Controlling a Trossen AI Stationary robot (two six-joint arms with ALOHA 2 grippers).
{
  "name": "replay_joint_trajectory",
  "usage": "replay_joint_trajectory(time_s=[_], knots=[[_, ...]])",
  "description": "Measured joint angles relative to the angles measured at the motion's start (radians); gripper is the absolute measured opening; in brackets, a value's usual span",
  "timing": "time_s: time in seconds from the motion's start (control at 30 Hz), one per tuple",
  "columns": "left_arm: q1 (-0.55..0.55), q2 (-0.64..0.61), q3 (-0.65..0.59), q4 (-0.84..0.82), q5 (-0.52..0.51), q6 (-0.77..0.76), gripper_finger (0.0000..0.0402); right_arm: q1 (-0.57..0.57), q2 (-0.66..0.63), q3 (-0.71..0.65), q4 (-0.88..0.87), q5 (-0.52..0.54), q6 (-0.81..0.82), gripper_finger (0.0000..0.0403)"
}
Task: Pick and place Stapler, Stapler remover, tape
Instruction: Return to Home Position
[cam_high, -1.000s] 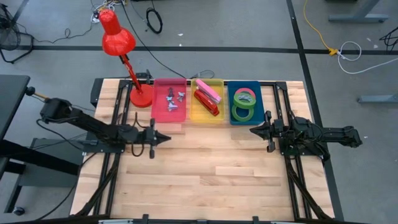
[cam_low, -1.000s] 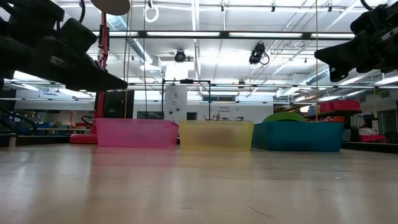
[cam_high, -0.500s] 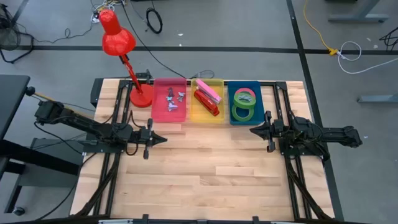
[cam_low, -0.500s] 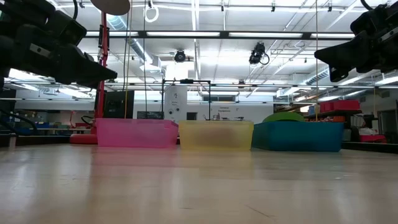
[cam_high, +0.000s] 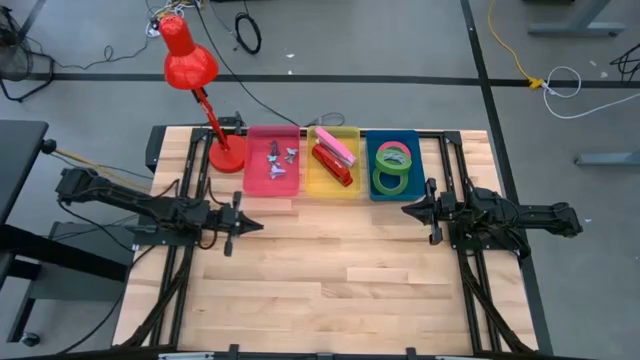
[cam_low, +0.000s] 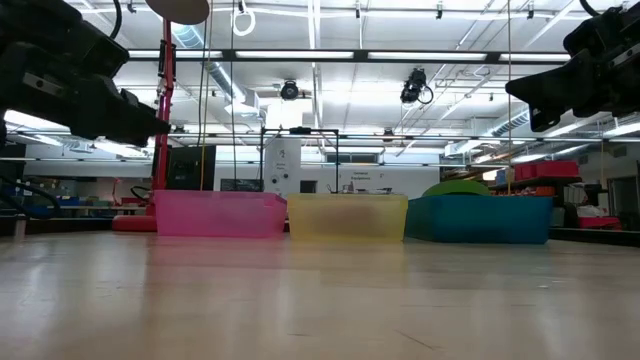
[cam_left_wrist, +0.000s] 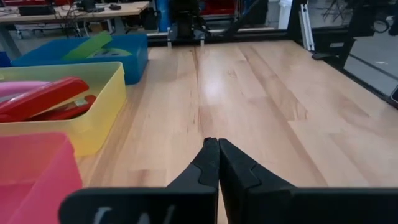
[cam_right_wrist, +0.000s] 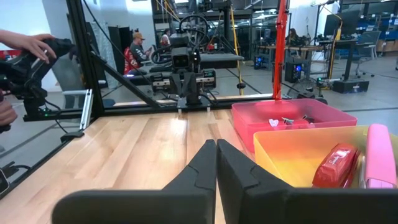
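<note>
Three bins stand in a row at the table's far side. The pink bin holds several small metal staple removers. The yellow bin holds a red stapler and a pink stapler. The blue bin holds two green tape rings and a red-pink tape ring. My left gripper is shut and empty above the table, near the pink bin's near side. My right gripper is shut and empty above the table, near the blue bin's near side.
A red desk lamp stands with its base on the table's far left corner, beside the pink bin. Bare wood stretches between the two arms and toward the near edge. In the right wrist view, people show in the room beyond the table.
My left gripper has drawn back toward the table's left edge, a short way, staying shut. My right arm has kept still.
</note>
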Motion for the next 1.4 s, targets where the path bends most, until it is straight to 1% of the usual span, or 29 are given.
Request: replay_joint_trajectory(time_s=[0.2,0.33,0.57,0.7,0.87,1.1,1.4], knots=[[0.0,-0.082,0.0,-0.067,0.0,0.015,0.0002,0.0,0.0,0.0,0.0,0.0,0.0,0.0016],[0.0,-0.142,0.0,-0.077,0.0,0.066,0.0003,0.0,0.0,0.0,0.0,0.0,0.0,0.0016],[0.001,-0.214,0.0,-0.1,0.011,0.104,0.0002,0.0,0.0,0.0,0.0,0.0,0.0,0.0016],[0.001,-0.259,0.0,-0.174,0.046,0.105,0.0005,0.0,0.0,0.0,0.0,0.0,0.0,0.0016],[0.001,-0.319,0.0,-0.25,0.051,0.098,0.0002,0.0,0.0,0.0,0.0,0.0,0.0,0.0016],[0.001,-0.387,-0.001,-0.302,0.052,0.098,0.0005,0.0,0.0,0.0,0.0,0.0,0.0,0.0016],[0.001,-0.466,0.0,-0.314,0.055,0.099,0.0006,0.0,0.0,0.0,0.0,0.0,0.0,0.0016]])
